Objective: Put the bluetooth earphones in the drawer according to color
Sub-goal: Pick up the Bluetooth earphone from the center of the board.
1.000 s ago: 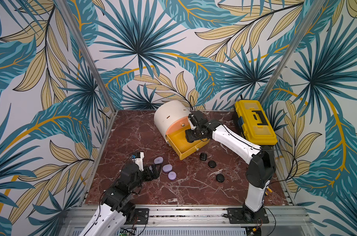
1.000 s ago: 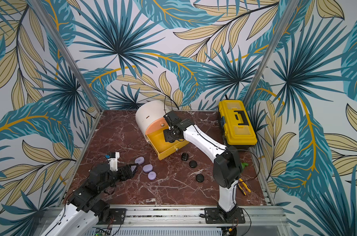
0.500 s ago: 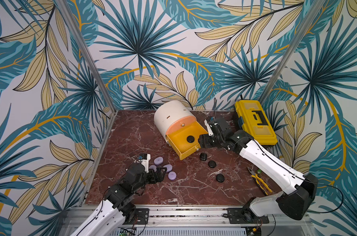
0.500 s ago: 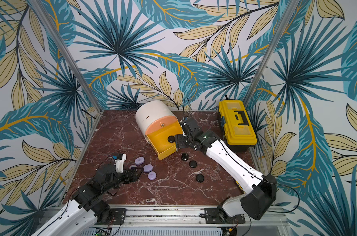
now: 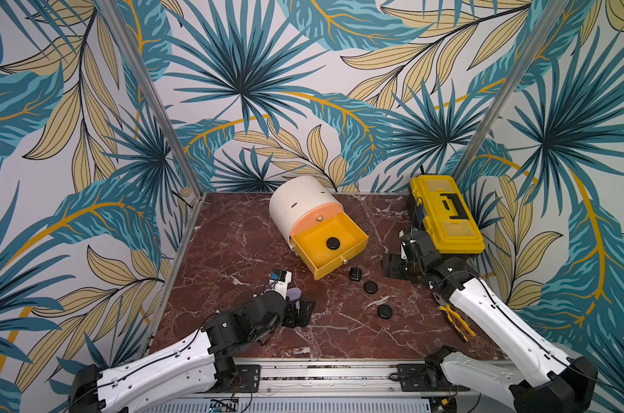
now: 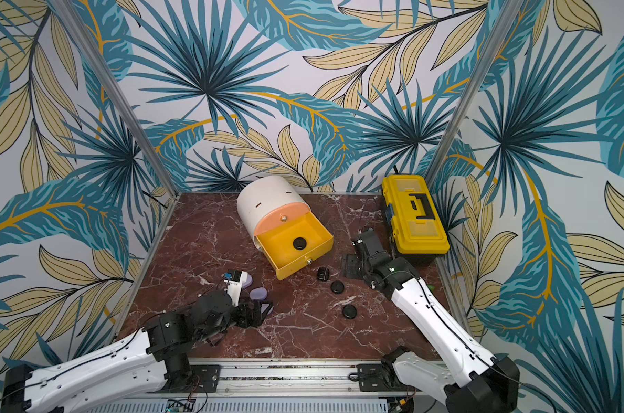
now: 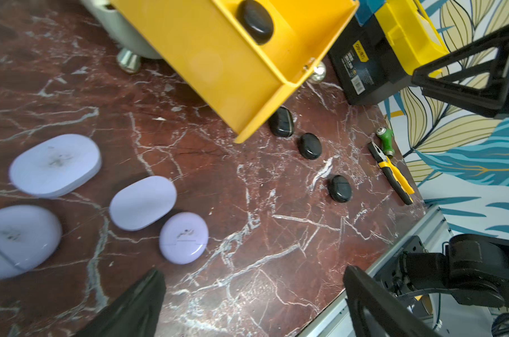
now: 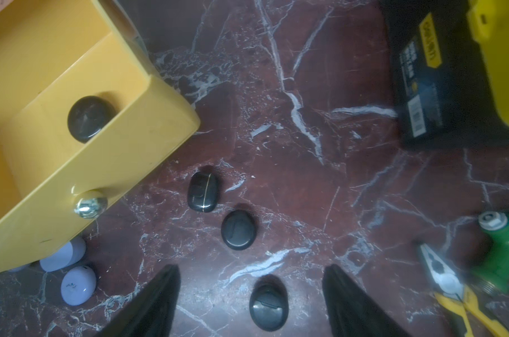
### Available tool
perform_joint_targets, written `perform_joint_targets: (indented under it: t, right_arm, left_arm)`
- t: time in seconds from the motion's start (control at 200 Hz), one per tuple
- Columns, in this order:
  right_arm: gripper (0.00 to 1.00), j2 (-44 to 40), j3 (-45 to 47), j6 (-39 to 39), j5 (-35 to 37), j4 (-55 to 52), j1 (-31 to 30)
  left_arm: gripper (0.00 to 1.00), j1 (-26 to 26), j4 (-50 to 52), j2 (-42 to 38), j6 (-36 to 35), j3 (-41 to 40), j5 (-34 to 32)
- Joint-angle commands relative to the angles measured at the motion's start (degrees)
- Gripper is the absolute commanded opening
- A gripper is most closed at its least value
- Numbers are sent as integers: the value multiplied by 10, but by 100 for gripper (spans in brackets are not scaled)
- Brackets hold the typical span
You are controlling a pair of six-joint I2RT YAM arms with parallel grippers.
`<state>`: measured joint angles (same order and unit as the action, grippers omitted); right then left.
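The cream, round-topped cabinet stands toward 12 o'clock on the red marble counter. Its peach drawer is shut. The yellow drawer below it is pulled out, and its front points toward 5 o'clock in both top views.

One glossy black case, a flat rounded pebble, lies in the middle of the yellow drawer. Three more lie flat on the counter in a loose row running from the drawer's front toward 5 o'clock. The oblong black case has a thin gold seam and sits just beside the drawer. Next comes the rounder black case, then the last black case.

Four matte lilac cases lie at 7 o'clock of the drawer. Two are long ovals, the large oval and the middle oval, with their long axes roughly parallel. The small round lilac case shows a seam line. The fourth lilac case is cut by the picture's edge.

The left fingers are spread wide and empty beside the lilac group. The right fingers also stand apart and hold nothing. They are at 3 o'clock of the oblong black case, between the drawer and the yellow toolbox.
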<state>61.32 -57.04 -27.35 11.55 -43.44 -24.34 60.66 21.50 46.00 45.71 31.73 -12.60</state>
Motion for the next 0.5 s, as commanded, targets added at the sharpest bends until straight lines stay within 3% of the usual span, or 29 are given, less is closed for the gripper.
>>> perform_joint_targets:
  t: [0.0,0.205,0.496]
  right_arm:
    - [98,-36,12,-28,32,-3,1]
    - [99,-78,9,-71,118,-33,2]
    - [99,-124,6,-83,166,-70,22]
  left_arm:
    - [100,52,-38,64,3,59,-62]
    - [100,116,-50,226,-16,170,-76]
    - [100,129,-25,440,-49,344,-32]
